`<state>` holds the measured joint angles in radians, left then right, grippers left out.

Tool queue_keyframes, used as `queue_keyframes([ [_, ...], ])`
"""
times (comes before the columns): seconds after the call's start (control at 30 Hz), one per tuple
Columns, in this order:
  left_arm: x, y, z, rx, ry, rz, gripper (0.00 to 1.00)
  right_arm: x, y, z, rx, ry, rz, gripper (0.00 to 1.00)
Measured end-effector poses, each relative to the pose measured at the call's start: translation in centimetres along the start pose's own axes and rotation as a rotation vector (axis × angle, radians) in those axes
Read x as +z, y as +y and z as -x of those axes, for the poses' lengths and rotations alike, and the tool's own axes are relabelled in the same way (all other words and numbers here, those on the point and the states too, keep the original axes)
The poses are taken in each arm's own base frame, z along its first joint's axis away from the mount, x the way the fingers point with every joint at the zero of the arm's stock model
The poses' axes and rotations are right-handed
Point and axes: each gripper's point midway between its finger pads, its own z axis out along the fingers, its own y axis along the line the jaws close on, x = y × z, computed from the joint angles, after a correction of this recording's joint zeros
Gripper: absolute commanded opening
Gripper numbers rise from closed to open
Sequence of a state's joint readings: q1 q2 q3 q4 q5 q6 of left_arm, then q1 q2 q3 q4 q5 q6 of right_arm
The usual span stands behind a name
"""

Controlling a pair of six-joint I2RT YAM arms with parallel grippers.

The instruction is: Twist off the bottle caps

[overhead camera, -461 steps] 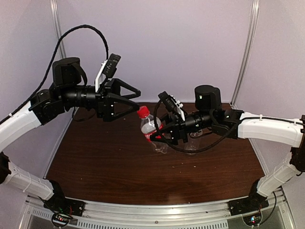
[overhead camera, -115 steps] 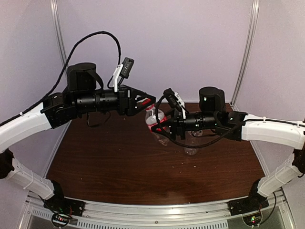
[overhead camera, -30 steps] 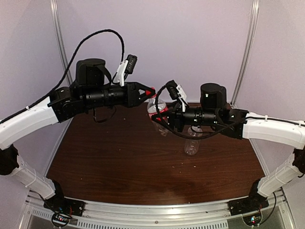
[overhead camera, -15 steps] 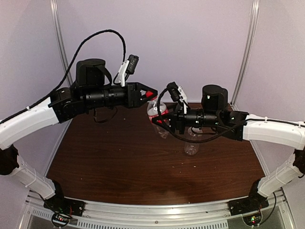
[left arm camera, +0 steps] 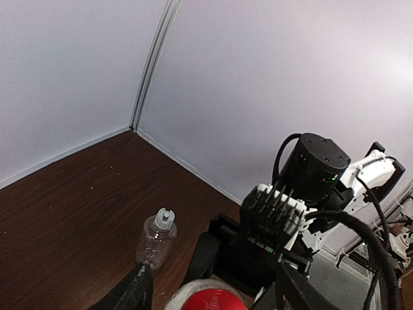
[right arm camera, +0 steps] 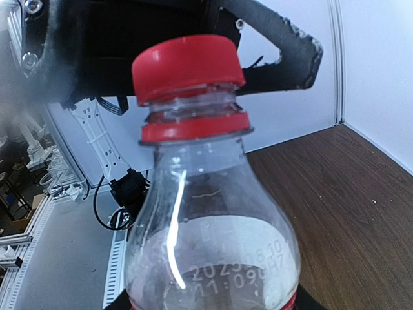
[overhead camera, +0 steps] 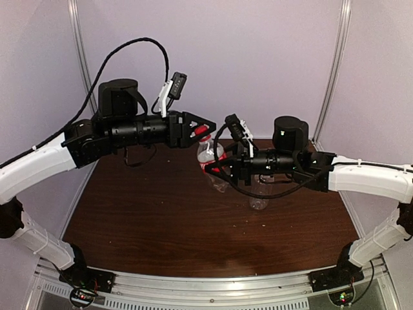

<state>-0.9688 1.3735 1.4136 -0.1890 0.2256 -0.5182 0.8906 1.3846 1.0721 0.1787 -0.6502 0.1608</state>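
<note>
My right gripper (overhead camera: 217,169) is shut on the small clear bottle (overhead camera: 210,155) at its red label and holds it upright above the table. The bottle fills the right wrist view (right arm camera: 213,219), and its red cap (right arm camera: 187,64) sits on the neck above the red ring. My left gripper (overhead camera: 205,128) is level with that red cap (overhead camera: 202,132). In the left wrist view its fingers (left arm camera: 132,292) stand open on either side of the red cap (left arm camera: 210,301), with a gap on each side. The wider bottle (left arm camera: 155,242) stands on the table and carries its white cap (left arm camera: 165,218).
The wider bottle (overhead camera: 259,197) stands just under my right forearm, towards the back right of the brown table (overhead camera: 161,219). White walls with metal corner posts (overhead camera: 332,71) close the back and both sides. A black cable (overhead camera: 122,48) loops above my left arm.
My left gripper was shut on the red cap a second ago; its jaws have since spread and now stand off the cap. The right gripper still holds the bottle, slightly lower.
</note>
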Motion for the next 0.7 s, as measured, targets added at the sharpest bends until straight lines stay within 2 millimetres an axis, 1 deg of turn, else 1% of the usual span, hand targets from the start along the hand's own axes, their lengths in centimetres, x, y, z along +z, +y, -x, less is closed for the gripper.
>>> queue_keyframes([
  [0.13,-1.0,-0.8,0.6,0.048,-0.01,-0.023,0.74,-0.1,0.7,0.1,-0.003,-0.006,0.038,0.22],
  [0.27,-2.4,-1.8,1.1,0.118,-0.011,-0.078,0.79,-0.3,1.8,0.1,-0.006,-0.007,0.097,0.22],
  [0.33,-3.2,-2.5,1.3,0.157,-0.007,-0.123,0.8,-0.4,2.4,0.2,-0.002,-0.007,0.133,0.22],
  [0.37,-3.6,-2.4,1.4,0.176,-0.004,-0.146,0.81,-0.4,2.8,0.3,0.0,-0.008,0.154,0.22],
  [0.47,-4.4,-3.2,1.3,0.227,0.012,-0.234,0.81,-0.7,4.0,0.6,0.006,-0.014,0.225,0.22],
  [0.6,-5.1,-4.4,0.7,0.281,0.042,-0.349,0.8,-1.0,5.5,0.8,0.018,-0.017,0.316,0.23],
  [0.7,-5.3,-5.6,0.7,0.316,0.052,-0.434,0.8,-1.1,6.2,0.9,0.034,-0.015,0.371,0.23],
])
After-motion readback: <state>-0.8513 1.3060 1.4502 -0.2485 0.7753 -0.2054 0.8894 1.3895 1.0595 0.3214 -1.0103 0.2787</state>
